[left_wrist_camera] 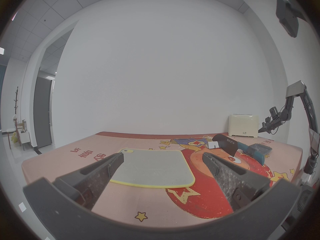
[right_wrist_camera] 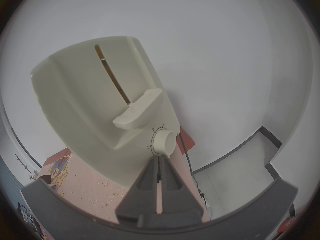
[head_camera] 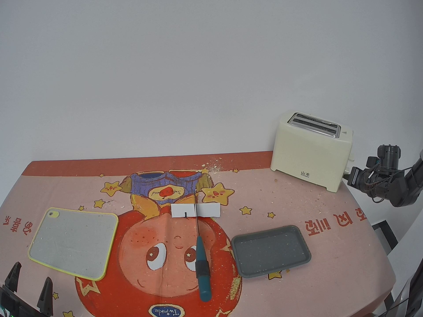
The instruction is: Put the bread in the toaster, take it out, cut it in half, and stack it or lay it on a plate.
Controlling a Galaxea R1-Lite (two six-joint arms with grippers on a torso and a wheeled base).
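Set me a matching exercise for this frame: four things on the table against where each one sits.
Things:
1. toaster
2. cutting board
3. knife
4. grey tray

Places:
A. near side, robot's left
B. far side, robot's right
C. centre, handle toward the robot
D. just right of the knife

Pairs: 1-B, 2-A, 3-C, 4-D

The left tool (left_wrist_camera: 163, 155) and right tool (right_wrist_camera: 158, 160) are formed as dark grey wedge-shaped fingers (left_wrist_camera: 100, 177) on curved grey bars (left_wrist_camera: 160, 222), and the right arm (head_camera: 394, 186) is built of black cylindrical segments trailed by thin cables (head_camera: 375, 195).
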